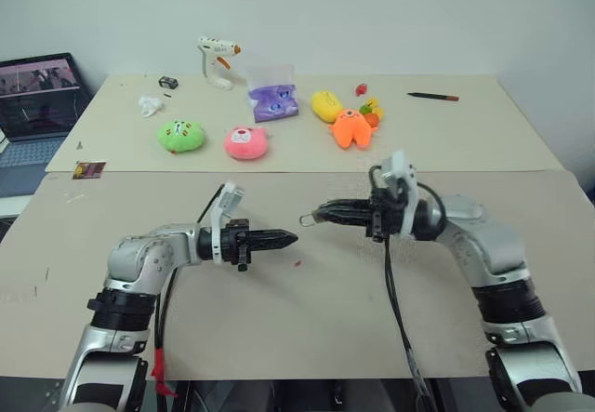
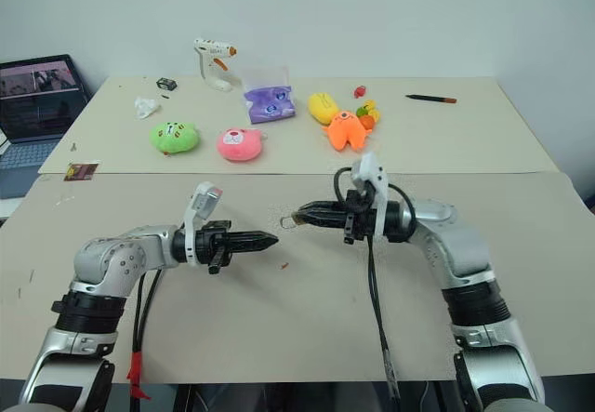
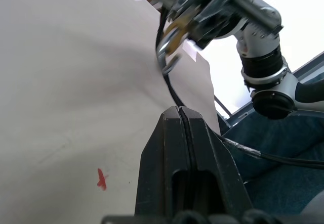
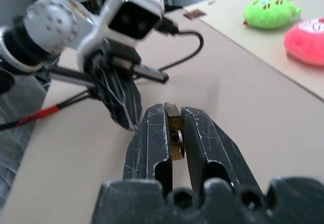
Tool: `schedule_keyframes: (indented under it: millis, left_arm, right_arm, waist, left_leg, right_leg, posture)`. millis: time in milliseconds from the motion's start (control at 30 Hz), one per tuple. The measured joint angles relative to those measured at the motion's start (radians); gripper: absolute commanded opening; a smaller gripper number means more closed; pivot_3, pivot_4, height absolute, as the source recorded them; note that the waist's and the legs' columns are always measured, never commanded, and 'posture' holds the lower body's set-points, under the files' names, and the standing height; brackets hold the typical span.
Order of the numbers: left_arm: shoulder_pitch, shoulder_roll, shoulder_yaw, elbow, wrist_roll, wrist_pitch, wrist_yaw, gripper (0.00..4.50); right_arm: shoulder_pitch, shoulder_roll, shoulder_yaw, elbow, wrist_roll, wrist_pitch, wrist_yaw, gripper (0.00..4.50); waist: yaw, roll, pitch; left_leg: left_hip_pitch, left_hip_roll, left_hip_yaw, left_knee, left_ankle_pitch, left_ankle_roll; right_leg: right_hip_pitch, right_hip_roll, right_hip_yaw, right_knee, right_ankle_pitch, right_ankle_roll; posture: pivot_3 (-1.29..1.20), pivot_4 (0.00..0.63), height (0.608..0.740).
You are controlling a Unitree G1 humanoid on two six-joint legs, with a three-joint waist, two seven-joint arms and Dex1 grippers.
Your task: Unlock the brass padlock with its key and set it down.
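My right gripper (image 1: 318, 215) points left, level above the table, shut on the brass padlock (image 4: 174, 133). The padlock's brass body sits wedged between the two black fingers (image 4: 152, 133). Its thin silver shackle (image 1: 305, 219) sticks out past the fingertips toward my other hand. My left gripper (image 1: 294, 238) points right, shut, its tip a short gap from the shackle and slightly lower. In the left wrist view the fingers (image 3: 167, 148) press together with nothing visible between them, and the padlock (image 3: 174, 32) hangs ahead. The key is hidden.
A small red speck (image 1: 297, 263) lies on the table under the grippers. At the back sit green (image 1: 180, 136), pink (image 1: 246, 142), orange (image 1: 350, 128) and yellow (image 1: 326, 105) plush toys, a purple bag (image 1: 272, 100), a glue gun (image 1: 217, 61) and a pen (image 1: 432, 97). A laptop (image 1: 37, 96) stands far left.
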Motion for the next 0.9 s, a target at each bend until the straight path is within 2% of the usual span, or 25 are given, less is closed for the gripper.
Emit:
schedule_keyframes:
  millis: [133, 300, 367, 433, 533, 900]
  left_arm:
    - [-0.008, 0.012, -0.002, 0.004, 0.001, -0.002, -0.021, 0.03]
    - [-0.034, -0.009, 0.009, 0.052, -0.001, -0.001, -0.005, 0.03]
    - [-0.073, -0.058, 0.057, 0.080, -0.024, 0.018, 0.054, 0.03]
    - [-0.133, -0.112, 0.146, 0.091, -0.107, 0.081, 0.144, 0.03]
    - [-0.175, -0.122, 0.221, 0.011, -0.211, 0.156, 0.207, 0.03]
    - [-0.120, -0.117, 0.198, -0.030, -0.243, 0.195, 0.238, 0.03]
  right_arm:
    - [-0.050, -0.023, -0.059, -0.012, 0.044, 0.049, -0.027, 0.04]
    - [-0.051, -0.079, -0.117, -0.128, 0.167, 0.170, -0.024, 0.04]
    - [-0.028, -0.079, -0.112, -0.160, 0.175, 0.178, -0.027, 0.04]
    - [-0.001, -0.077, -0.103, -0.171, 0.176, 0.187, -0.038, 0.04]
    - [0.014, -0.071, -0.099, -0.172, 0.189, 0.198, -0.051, 0.04]
    - [-0.002, -0.067, -0.099, -0.182, 0.209, 0.205, -0.063, 0.04]
  waist:
    - [0.000, 0.000, 0.000]
    - [0.003, 0.000, 0.000]
    - [0.007, 0.000, 0.000]
    - [0.011, 0.000, 0.000]
    - [0.005, 0.000, 0.000]
    - [-0.001, 0.000, 0.000]
  left_leg:
    - [0.000, 0.000, 0.000, 0.000, 0.000, 0.000]
    - [0.000, 0.000, 0.000, -0.002, 0.000, 0.000]
    - [-0.001, 0.000, 0.000, -0.001, 0.000, 0.000]
    - [-0.001, 0.000, 0.000, 0.001, 0.000, 0.000]
    - [-0.001, 0.000, 0.000, 0.000, 0.000, 0.000]
    - [0.000, 0.000, 0.000, 0.000, 0.000, 0.000]
  right_leg:
    - [0.000, 0.000, 0.000, 0.000, 0.000, 0.000]
    - [0.000, 0.000, 0.000, -0.001, 0.000, 0.000]
    - [0.000, 0.000, 0.000, -0.001, 0.000, 0.000]
    - [0.000, -0.001, 0.000, -0.001, 0.000, 0.000]
    - [0.000, -0.001, 0.000, 0.000, 0.000, 0.000]
    - [0.000, 0.000, 0.000, 0.000, 0.000, 0.000]
  posture:
    - [0.00, 0.150, 0.740]
    - [0.00, 0.150, 0.740]
    - [0.00, 0.150, 0.740]
    - [0.00, 0.150, 0.740]
    - [0.00, 0.150, 0.740]
    - [0.00, 0.150, 0.740]
